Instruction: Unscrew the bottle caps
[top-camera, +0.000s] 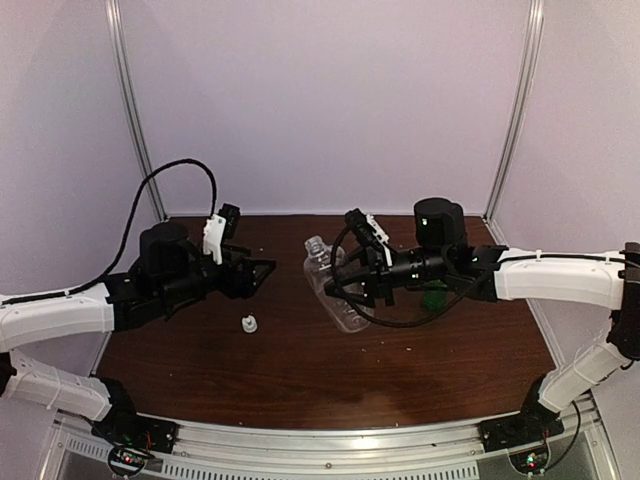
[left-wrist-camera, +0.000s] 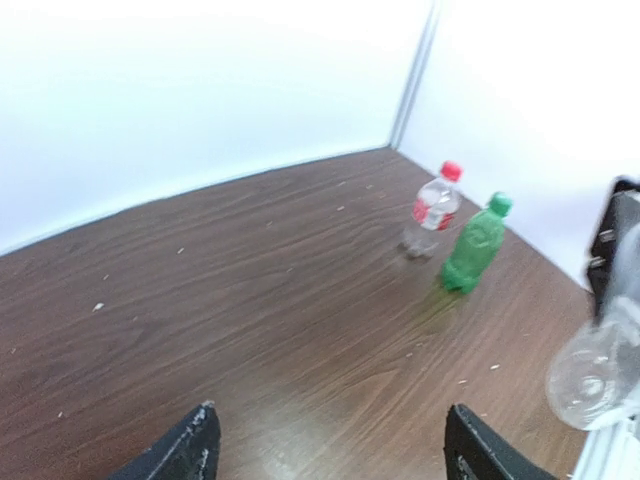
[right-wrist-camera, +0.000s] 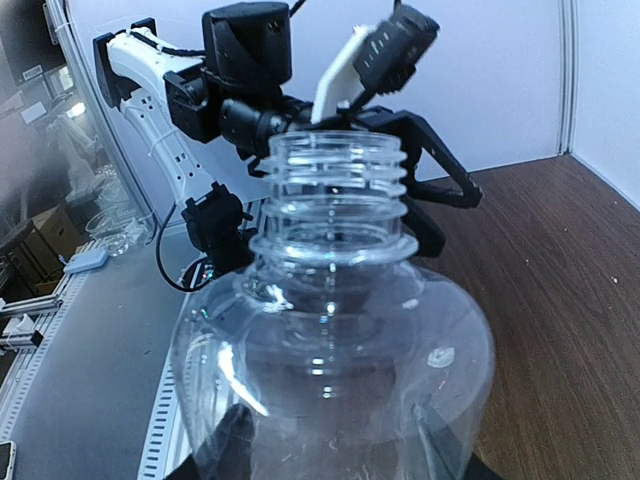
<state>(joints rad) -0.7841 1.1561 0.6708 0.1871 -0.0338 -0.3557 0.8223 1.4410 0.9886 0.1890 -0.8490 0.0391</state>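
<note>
Right wrist: clear bottle (right-wrist-camera: 330, 340) (uncapped) sits between jaws of right gripper (right-wrist-camera: 335, 455).

The left arm (top-camera: 60, 322) comes in from the left side and reaches toward the middle. The left jaws point to the right. They are wide apart, with nothing between the two black fingers (left-wrist-camera: 195, 445). The right arm (top-camera: 558, 276) comes in from the right side and reaches toward the middle too. The right jaws point to the left and squeeze the fat part of a clear bottle (top-camera: 338, 292), holding it tilted. The two arms face each other with a gap between them.
</note>
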